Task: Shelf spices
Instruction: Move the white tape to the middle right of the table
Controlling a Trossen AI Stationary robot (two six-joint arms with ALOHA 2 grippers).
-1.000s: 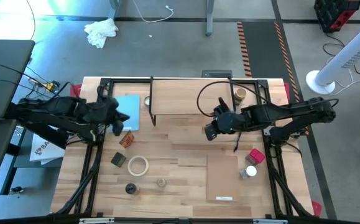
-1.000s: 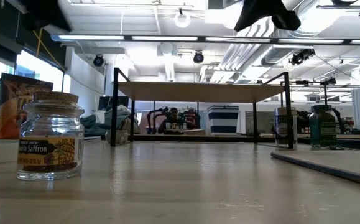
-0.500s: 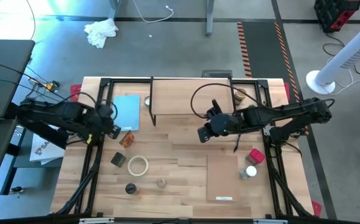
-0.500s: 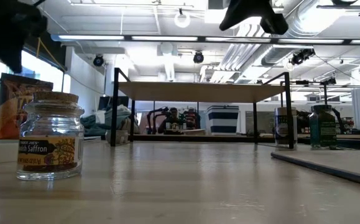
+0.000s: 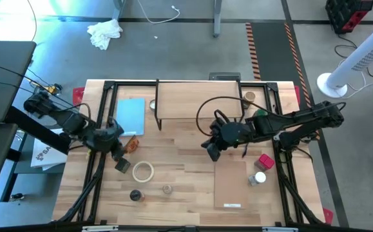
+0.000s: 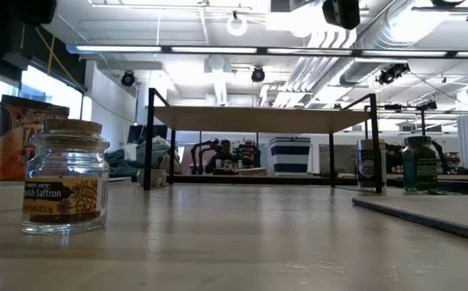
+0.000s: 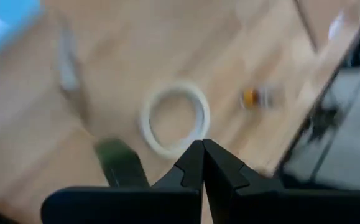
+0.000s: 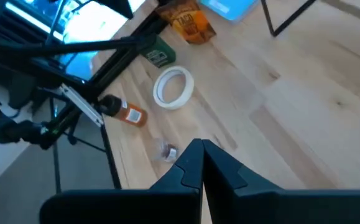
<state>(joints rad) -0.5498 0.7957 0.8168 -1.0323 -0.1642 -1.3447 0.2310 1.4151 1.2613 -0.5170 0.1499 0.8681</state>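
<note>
- Left pincer (image 5: 117,149): left of centre in the high view, over the bench (image 5: 186,187), fingers pressed together and holding nothing. You have it just above the green-topped jar (image 5: 122,165); its wrist view shows that jar close ahead of the fingertips, which suggests a reach toward it.
- Orange packet (image 5: 132,144): just right of the left pincer, standing upright beside the light-blue pad (image 5: 132,115).
- White tape ring (image 5: 143,171): lower left of centre, right of the green-topped jar; not a spice, so leave it.
- Dark-topped jar (image 5: 135,195) and small clear jar (image 5: 167,189): lower left, near the front edge, well apart from both pincers.
- Shelf (image 5: 199,101): upper centre, standing at the back edge; its top plank looks bare, so the shelving is judged barely begun.
- Right pincer (image 5: 210,147): centre, fingers pressed together, empty, hanging over open bench with no jar beneath it.
- Thin pale board (image 5: 230,183): lower right of centre, flat on the bench.
- Tan-topped jar (image 5: 248,98): upper right, beside the shelf's right end frame.
- Red-topped tin (image 5: 265,162) and white-topped jar (image 5: 258,178): right, just beside each other, right of the board and well apart from the right pincer.
</note>
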